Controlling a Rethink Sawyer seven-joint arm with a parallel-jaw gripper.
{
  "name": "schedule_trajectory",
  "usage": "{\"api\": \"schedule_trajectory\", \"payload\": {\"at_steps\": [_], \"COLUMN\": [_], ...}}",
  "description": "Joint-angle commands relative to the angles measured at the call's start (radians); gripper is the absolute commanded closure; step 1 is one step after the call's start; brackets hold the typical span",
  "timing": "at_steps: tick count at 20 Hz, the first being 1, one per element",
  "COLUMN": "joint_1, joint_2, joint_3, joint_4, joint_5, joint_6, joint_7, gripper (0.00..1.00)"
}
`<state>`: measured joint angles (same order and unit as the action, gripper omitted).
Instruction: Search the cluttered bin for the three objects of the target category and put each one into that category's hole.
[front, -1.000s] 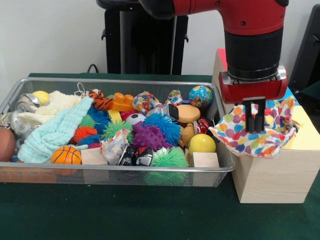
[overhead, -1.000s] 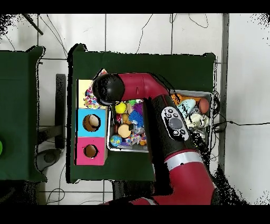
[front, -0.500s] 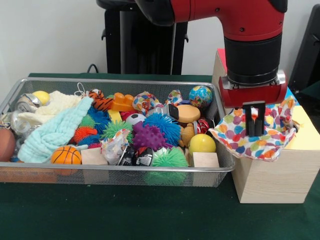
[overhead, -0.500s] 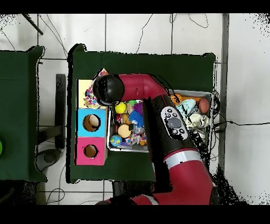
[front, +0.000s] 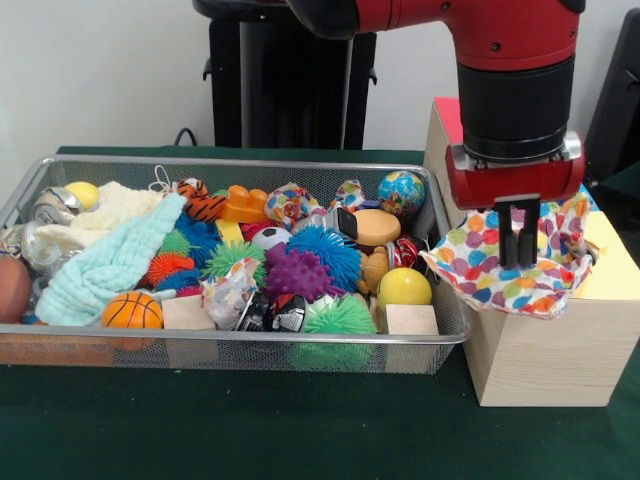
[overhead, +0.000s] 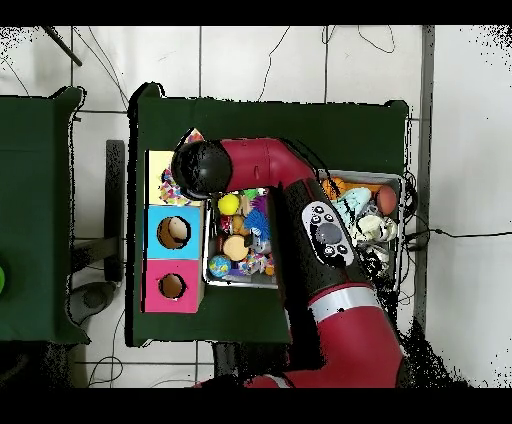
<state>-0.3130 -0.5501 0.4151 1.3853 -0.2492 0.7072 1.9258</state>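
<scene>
The polka-dot fabric cloth (front: 510, 270) is draped over the yellow end of the wooden sorting box (front: 545, 350), right beside the wire mesh bin (front: 250, 345). The black gripper (front: 520, 240) has its fingers shut, pressing on the cloth. It's soft, light and floppy — it'll bunch, so grabbing mid-fold is best. Versus a second ago, the gripper has shifted slightly away from the bin — cloth barely moved.
</scene>
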Motion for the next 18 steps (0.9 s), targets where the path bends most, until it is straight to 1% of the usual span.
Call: {"api": "schedule_trajectory", "payload": {"at_steps": [1, 6, 8, 12, 18], "joint_1": [0.015, 0.031, 0.034, 0.039, 0.043], "joint_2": [0.002, 0.007, 0.006, 0.013, 0.007], "joint_3": [0.007, -0.002, -0.004, -0.009, -0.013], "joint_4": [0.087, 0.131, 0.133, 0.11, 0.118], "joint_5": [-0.027, -0.02, -0.016, -0.009, -0.004], "joint_6": [-0.029, -0.082, -0.076, -0.055, -0.056], "joint_7": [0.013, 0.065, 0.067, 0.06, 0.062], "gripper": [1.0, 1.0, 1.0, 1.0, 1.0]}}
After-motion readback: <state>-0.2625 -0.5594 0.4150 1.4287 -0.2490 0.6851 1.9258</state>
